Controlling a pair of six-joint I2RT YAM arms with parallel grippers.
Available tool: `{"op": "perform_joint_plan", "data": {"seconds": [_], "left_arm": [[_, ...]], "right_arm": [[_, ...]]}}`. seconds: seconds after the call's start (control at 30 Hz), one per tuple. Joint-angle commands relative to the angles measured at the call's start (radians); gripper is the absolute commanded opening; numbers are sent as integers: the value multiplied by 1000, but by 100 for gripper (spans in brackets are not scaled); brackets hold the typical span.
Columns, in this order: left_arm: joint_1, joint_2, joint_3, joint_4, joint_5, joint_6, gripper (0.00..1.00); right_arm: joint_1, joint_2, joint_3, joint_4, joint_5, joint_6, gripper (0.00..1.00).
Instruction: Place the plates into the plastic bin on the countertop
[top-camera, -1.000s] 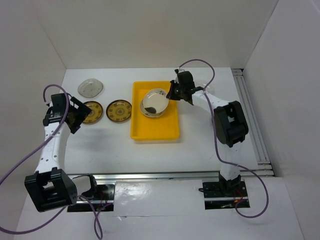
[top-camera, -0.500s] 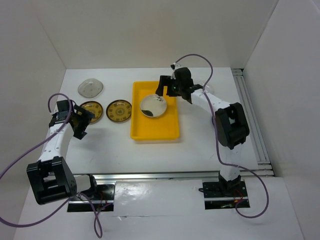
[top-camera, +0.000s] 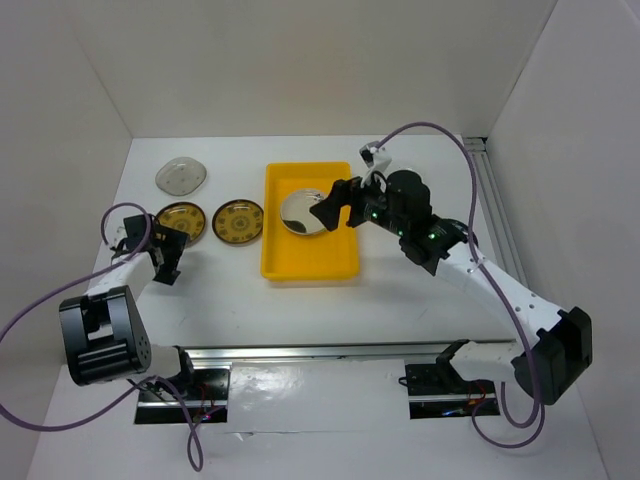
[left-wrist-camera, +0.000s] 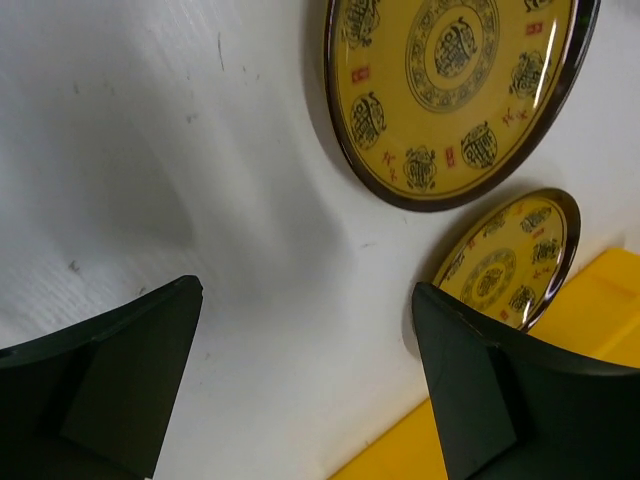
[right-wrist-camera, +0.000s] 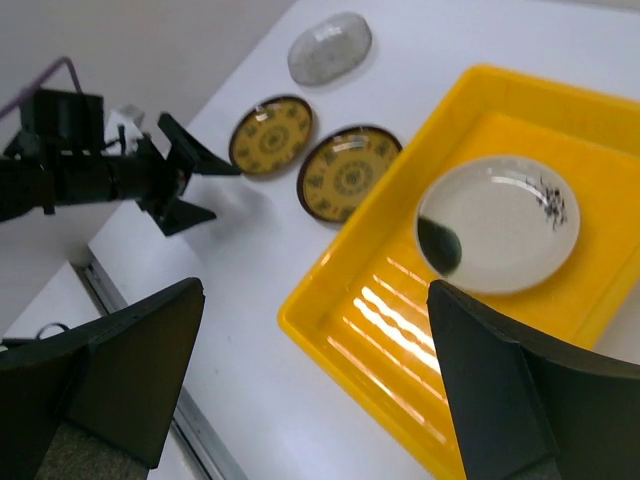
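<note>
Right tool (top-camera: 328, 203): fingers spread wide, nothing between them, hanging over the right side of the shallow rectangular bright yellow plastic bin (top-camera: 310, 272). Lying flat inside that bin, in its far half: two stacked round cream plates, the top one with a dark patch (top-camera: 303, 212) and a small dark sprig mark on the opposite side, clear of the tool in the right wrist view. Near half of the bin bare, with glare streaks across its floor.

Left tool (top-camera: 170, 256): likewise wide open and empty, low over the flat white bench (top-camera: 300, 310), just near and left of the first round yellow-and-brown patterned plate (top-camera: 184, 222). Cannot tell whether touching the bench. Just right of that plate, across a narrow gap: a second yellow-and-brown patterned plate (top-camera: 238, 221), close beside the bin's left wall, not touching it. Farther back and to the left, alone: a clear glass plate (top-camera: 181, 176). All three flat on the bench, outside the bin.
</note>
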Motion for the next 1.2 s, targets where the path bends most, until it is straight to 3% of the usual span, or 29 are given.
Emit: {"op": "perform_joint_plan", "data": {"seconds": [0.0,0.17,0.23,0.5,0.57,0.6,0.8,0.83,0.87,0.9,1.03,1.17], "left_arm": [[11,53,-24,161,-21,-42,100],[11,151,-12,215,-55,-42,95],[11,176,14,201,-78,-32,79],[11,292,69,146,-97,-65,70],[22,317,69,136,-97,-65,62],[22,326,83,118,-97,-65,48],[31,305,71,74,-132,-87,35],[31,295,71,73,-143,-87,29],[40,295,62,61,-143,-87,11],[41,286,62,46,-143,-98,2],[50,248,53,-11,-152,-98,0],[50,95,8,-38,-161,-75,0]], "right_arm": [[1,-47,-70,-44,14,-16,100],[1,-102,-119,-35,-7,-7,100],[1,-102,-129,-35,-7,-6,100],[-30,-111,-159,-58,94,13,100],[-30,-122,-159,-58,104,23,100],[-30,-122,-159,-58,105,23,100],[-39,-151,-150,-90,126,33,100],[-39,-162,-150,-90,126,33,100],[-39,-173,-150,-90,137,43,100],[-39,-173,-150,-100,137,43,100],[-39,-182,-139,-121,157,43,100],[-48,-200,-130,-147,193,33,100]]}}
